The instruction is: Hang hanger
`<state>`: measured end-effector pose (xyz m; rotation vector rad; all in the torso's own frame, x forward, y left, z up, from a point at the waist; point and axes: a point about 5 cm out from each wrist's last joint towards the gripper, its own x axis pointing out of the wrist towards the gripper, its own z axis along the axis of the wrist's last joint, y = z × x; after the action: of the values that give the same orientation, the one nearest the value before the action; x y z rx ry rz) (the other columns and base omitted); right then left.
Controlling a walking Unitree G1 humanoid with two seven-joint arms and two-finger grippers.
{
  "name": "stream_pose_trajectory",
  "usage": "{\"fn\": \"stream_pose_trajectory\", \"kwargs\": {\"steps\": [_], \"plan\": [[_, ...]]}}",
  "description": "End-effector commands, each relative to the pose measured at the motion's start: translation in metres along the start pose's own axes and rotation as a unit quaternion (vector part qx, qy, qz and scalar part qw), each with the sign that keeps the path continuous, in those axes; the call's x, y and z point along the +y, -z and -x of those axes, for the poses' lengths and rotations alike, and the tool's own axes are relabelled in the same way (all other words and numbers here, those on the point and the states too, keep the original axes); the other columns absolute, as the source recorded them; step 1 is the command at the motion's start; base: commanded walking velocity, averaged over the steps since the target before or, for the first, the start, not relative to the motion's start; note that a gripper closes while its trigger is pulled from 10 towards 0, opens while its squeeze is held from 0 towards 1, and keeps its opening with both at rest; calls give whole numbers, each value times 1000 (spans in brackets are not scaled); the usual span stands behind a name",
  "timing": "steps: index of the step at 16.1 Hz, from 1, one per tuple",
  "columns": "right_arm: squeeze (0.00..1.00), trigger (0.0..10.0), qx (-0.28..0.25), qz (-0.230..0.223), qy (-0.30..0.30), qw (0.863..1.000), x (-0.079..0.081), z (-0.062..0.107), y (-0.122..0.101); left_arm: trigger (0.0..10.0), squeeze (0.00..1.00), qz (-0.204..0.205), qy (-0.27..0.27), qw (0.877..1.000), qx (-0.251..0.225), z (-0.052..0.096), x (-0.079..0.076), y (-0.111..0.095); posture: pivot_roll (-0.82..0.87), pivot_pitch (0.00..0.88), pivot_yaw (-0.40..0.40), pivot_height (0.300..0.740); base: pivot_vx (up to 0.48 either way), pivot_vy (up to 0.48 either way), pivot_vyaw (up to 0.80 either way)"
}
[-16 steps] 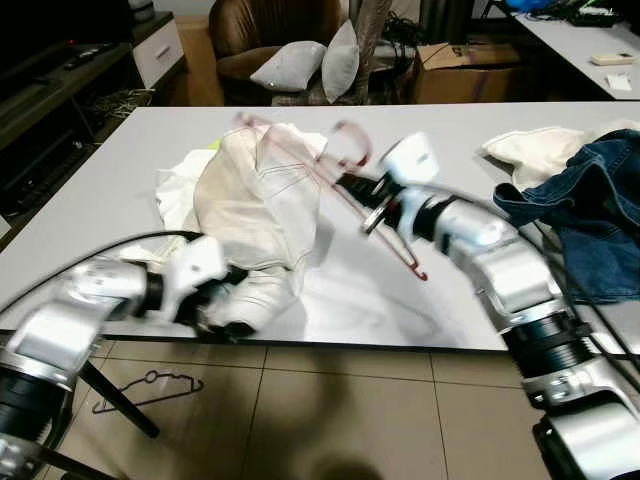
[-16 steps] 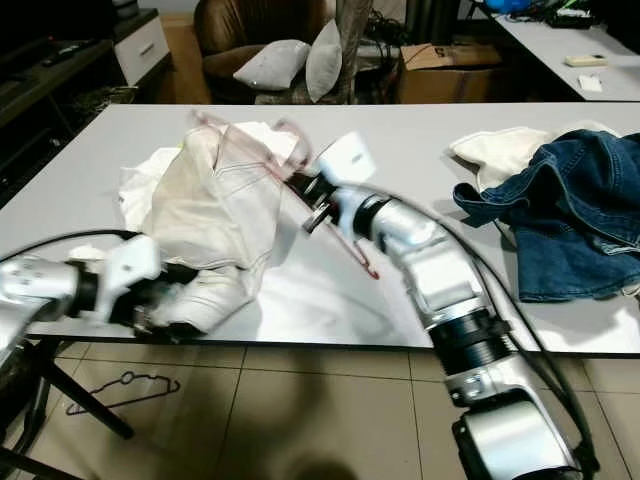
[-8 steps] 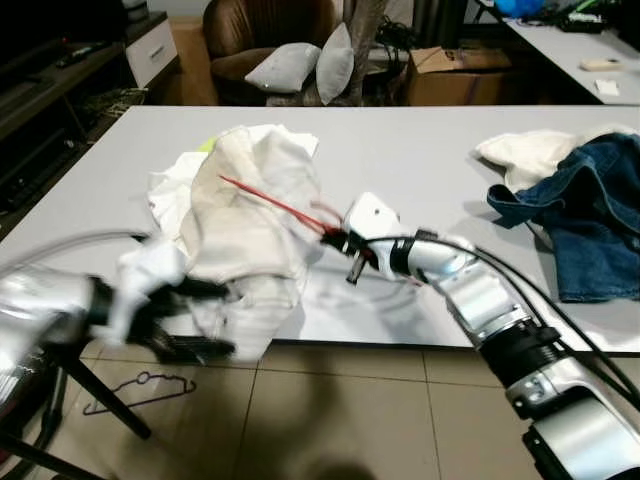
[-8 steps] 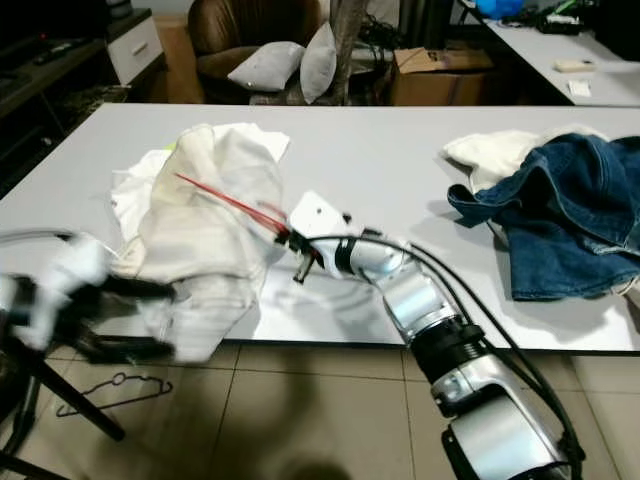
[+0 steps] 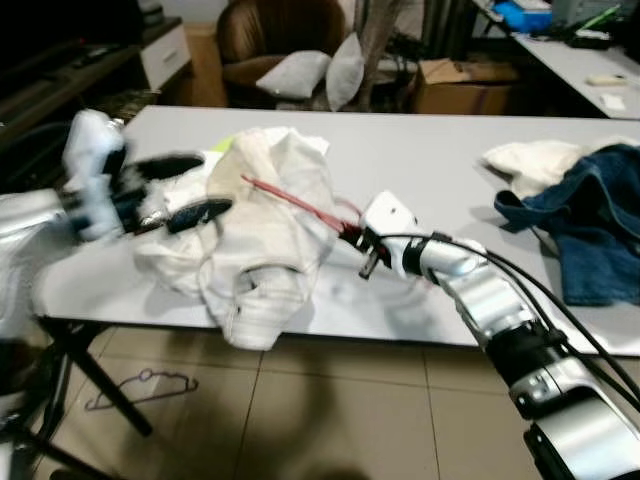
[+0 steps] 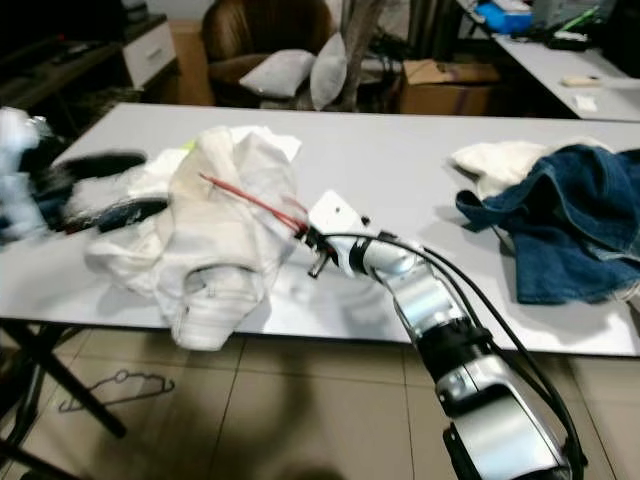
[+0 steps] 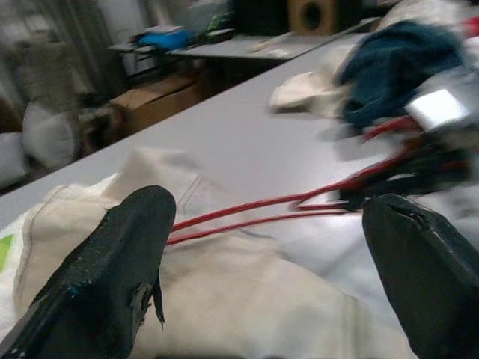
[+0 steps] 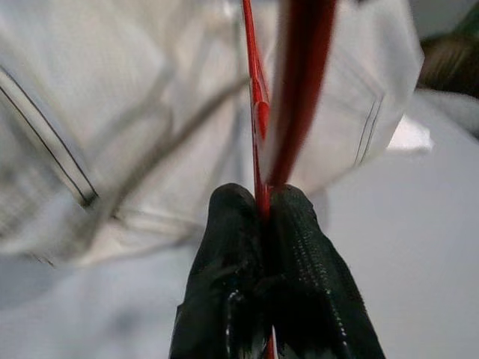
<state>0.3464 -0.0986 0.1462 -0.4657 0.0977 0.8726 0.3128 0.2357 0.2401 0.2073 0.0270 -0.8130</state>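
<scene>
Red wire of the hanger [image 5: 290,199] is pinched between the closed fingers of the right gripper [image 8: 263,224], its far end in plain view above the cream garment [image 5: 262,225] heaped at the worktop's [image 5: 420,150] front-left edge. Left gripper [image 7: 262,254] hovers over that garment with fingers spread wide (holding nothing). The hanger is still outside the garment; next, the left should probably steady the cloth so the wire seats.
</scene>
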Motion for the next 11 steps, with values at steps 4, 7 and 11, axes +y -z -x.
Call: {"fn": "stream_pose_trajectory", "kwargs": {"steps": [4,7,11], "plan": [[0,10000,-128,-45,70,988,-21,52,-45,10000,1000,-10,-115,993,13,-47,5,21,-34,0,77,740,0,0,0],[0,10000,-79,-90,161,980,-30,99,-34,10000,1000,-9,-177,984,14,-67,-1,33,-80,0,101,740,0,0,0],[0,10000,-37,-168,259,950,-4,145,-11,10000,1000,41,-130,990,35,-94,-45,73,-120,0,111,740,0,0,0]]}}
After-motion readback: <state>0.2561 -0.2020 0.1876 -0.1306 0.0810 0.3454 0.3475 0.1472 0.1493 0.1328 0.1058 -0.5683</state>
